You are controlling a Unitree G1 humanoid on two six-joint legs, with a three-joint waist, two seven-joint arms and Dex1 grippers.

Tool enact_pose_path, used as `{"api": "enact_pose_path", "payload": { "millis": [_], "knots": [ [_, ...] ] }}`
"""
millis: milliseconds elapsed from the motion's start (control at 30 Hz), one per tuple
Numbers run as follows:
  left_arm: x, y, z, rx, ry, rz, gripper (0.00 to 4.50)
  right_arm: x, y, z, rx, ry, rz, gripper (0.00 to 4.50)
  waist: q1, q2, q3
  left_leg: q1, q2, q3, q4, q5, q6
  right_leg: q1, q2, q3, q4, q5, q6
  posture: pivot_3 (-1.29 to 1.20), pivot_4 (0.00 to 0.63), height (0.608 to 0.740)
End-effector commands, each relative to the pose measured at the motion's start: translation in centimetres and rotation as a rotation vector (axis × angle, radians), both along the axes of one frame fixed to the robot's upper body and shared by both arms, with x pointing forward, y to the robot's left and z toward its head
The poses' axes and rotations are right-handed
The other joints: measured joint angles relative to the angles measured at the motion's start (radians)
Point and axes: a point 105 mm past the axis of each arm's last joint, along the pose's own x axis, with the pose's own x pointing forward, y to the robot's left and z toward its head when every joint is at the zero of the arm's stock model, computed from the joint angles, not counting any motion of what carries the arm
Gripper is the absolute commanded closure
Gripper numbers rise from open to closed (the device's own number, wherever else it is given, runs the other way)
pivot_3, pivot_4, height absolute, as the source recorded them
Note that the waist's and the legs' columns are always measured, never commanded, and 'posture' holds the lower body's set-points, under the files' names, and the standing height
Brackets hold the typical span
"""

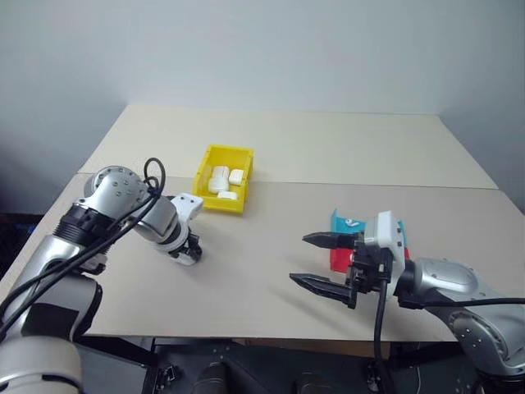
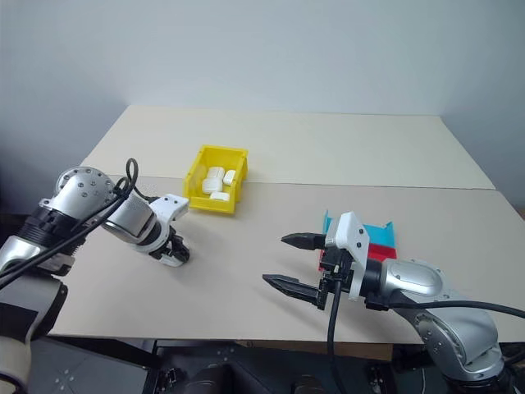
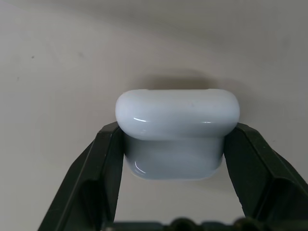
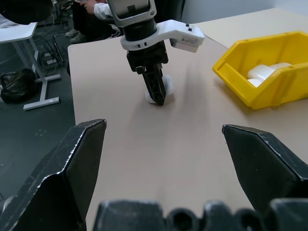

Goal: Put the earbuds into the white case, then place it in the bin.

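The white case (image 3: pixel 177 130) lies on the tan table (image 1: pixel 271 271), left of centre, and its lid looks closed. My left gripper (image 1: pixel 190 250) points steeply down and is shut on the white case, one black finger (image 3: pixel 108 159) on each side. It appears again as the left gripper (image 4: pixel 156 94) pinching the case (image 4: pixel 168 84). The yellow bin (image 1: pixel 225 150) stands behind it with several white cases inside. My right gripper (image 1: pixel 316 261) hovers open at the right, pointing left. A white earbud shows in the teal tray.
A teal tray (image 2: pixel 377 232) and a red tray (image 2: pixel 381 252) sit behind the right gripper. The table's front edge runs just below both arms. Part of a person (image 4: pixel 91 6) and a white side table (image 4: pixel 19 31) stand beyond the table's left side.
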Motion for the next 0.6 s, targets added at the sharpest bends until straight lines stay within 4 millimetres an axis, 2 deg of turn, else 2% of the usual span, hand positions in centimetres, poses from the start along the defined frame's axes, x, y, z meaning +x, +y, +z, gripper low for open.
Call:
{"api": "enact_pose_path", "payload": {
  "millis": [33, 200, 333, 433, 533, 600],
  "knots": [
    [-0.5, 1.0, 1.3, -0.011, -0.055, 0.0, 1.7, -0.3, 0.1, 1.1, 0.018, -0.049, 0.017, 0.0, -0.004, 0.0, 0.0, 0.0, 0.0, 0.0, 0.0, 0.0, 0.0, 0.0, 0.0, 0.0, 0.0, 0.0, 0.0, 0.0, 0.15, 0.74],
    [-1.7, 0.3, 4.1, -0.102, -0.238, -0.096, 1.7, 0.1, -0.2, 1.2, 0.011, -0.053, 0.022, 0.0, -0.006, 0.0, 0.0, -0.001, 0.0, 0.0, 0.0, 0.0, 0.0, 0.0, 0.0, 0.0, 0.0, 0.0, 0.0, 0.0, 0.15, 0.74],
    [-2.9, -0.7, 8.9, -0.271, -0.668, -0.197, 1.7, 0.5, -1.0, 1.6, -0.019, -0.068, 0.021, 0.0, -0.005, 0.0, 0.0, 0.0, 0.0, 0.001, -0.001, 0.0, -0.001, 0.0, -0.001, 0.0, -0.001, 0.0, 0.0, 0.0, 0.15, 0.74],
    [-3.6, -2.1, 10.3, -0.474, -0.827, -0.307, 1.7, 0.9, -1.7, 2.2, -0.043, -0.082, 0.021, 0.0, 0.002, 0.0, 0.0, 0.002, 0.0, 0.002, -0.002, 0.001, -0.002, 0.001, -0.001, 0.0, -0.001, 0.0, 0.0, 0.0, 0.15, 0.74],
    [-4.5, -3.8, 11.1, -0.744, -0.881, -0.46, 1.7, 1.3, -2.2, 3.0, -0.078, -0.106, 0.031, 0.0, 0.012, 0.0, 0.0, 0.003, 0.0, 0.002, -0.001, 0.001, -0.002, 0.003, -0.001, -0.001, -0.002, 0.0, -0.001, 0.0, 0.15, 0.74],
    [-5.0, -5.2, 11.6, -0.83, -0.942, -0.587, 1.7, 1.5, -2.6, 3.5, -0.1, -0.12, 0.035, 0.0, 0.015, 0.0, 0.0, 0.003, 0.0, 0.002, -0.001, 0.001, -0.001, 0.004, -0.001, -0.002, -0.002, 0.001, -0.001, 0.0, 0.15, 0.74]
  ]
}}
